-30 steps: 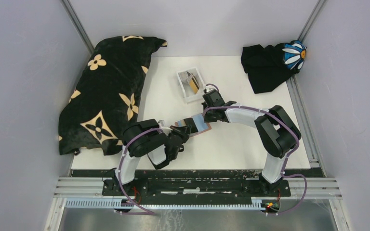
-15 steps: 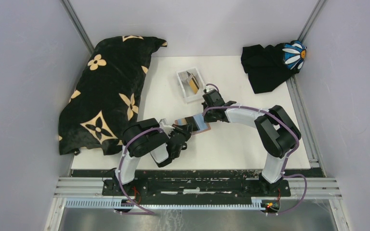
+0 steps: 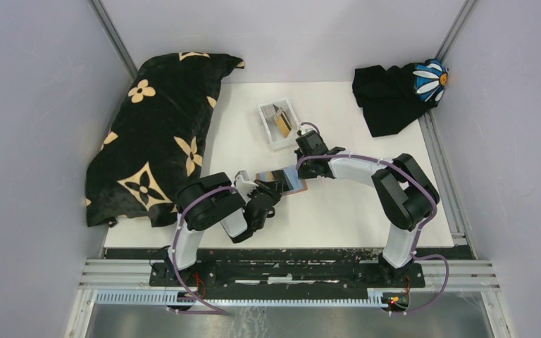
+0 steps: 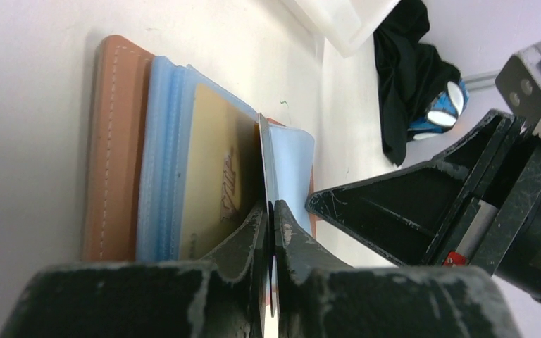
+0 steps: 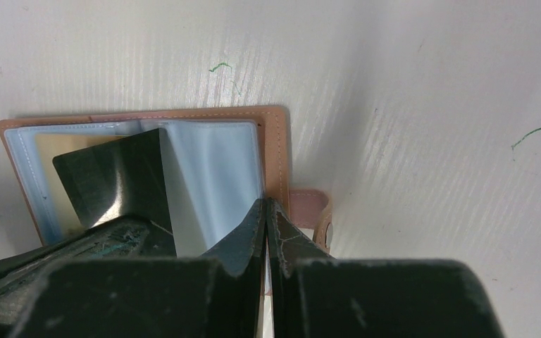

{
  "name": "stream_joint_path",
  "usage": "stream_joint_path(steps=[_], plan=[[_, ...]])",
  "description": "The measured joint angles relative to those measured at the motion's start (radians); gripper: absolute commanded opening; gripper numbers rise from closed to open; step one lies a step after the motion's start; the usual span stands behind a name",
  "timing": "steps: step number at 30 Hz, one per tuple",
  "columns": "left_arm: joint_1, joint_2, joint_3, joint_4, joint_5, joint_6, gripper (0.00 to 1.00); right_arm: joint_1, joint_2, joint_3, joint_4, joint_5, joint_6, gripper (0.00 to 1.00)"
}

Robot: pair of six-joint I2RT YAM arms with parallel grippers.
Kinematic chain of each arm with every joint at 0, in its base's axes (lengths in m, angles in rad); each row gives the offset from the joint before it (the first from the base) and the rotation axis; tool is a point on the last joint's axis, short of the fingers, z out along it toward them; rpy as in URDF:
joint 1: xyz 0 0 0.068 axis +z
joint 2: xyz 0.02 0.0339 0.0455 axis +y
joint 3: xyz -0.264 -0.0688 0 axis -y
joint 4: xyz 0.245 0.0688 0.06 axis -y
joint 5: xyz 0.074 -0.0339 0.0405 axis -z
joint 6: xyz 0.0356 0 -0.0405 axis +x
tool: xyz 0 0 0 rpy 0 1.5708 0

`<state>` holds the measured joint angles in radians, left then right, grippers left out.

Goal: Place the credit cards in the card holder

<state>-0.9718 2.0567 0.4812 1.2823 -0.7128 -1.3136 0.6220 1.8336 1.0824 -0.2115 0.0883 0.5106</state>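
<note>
The tan card holder (image 3: pixel 292 185) lies open on the table, its clear sleeves up. My left gripper (image 3: pixel 265 192) is shut on a dark card (image 3: pixel 272 177). The left wrist view shows that card (image 4: pixel 265 155) edge-on between the jaws (image 4: pixel 269 211), its far end among the sleeves, next to a gold card (image 4: pixel 211 176) in a sleeve. My right gripper (image 3: pixel 303 168) is shut on the holder's right edge (image 5: pixel 276 155), beside the snap strap (image 5: pixel 317 211). The dark card (image 5: pixel 113 176) also shows in the right wrist view. More cards (image 3: pixel 282 125) sit in the white tray.
The white tray (image 3: pixel 268 134) stands just behind the holder. A black floral pillow (image 3: pixel 155 134) fills the left side. A black cloth with a daisy (image 3: pixel 394 91) lies at the back right. Grey walls close in both sides.
My left gripper has moved the dark card a little to the right and forward over the open holder. The right gripper has stayed put on the holder's edge.
</note>
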Motion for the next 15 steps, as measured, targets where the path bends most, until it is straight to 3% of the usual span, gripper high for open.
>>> stream_joint_path(steps=[9, 15], plan=[[0.002, -0.092, -0.009, -0.119, 0.064, 0.132, 0.18, 0.001, 0.011, 0.02, -0.023, 0.002, -0.002, 0.06], [0.002, -0.101, 0.021, -0.183, 0.085, 0.16, 0.37, 0.002, 0.013, 0.023, -0.026, 0.002, -0.001, 0.06]])
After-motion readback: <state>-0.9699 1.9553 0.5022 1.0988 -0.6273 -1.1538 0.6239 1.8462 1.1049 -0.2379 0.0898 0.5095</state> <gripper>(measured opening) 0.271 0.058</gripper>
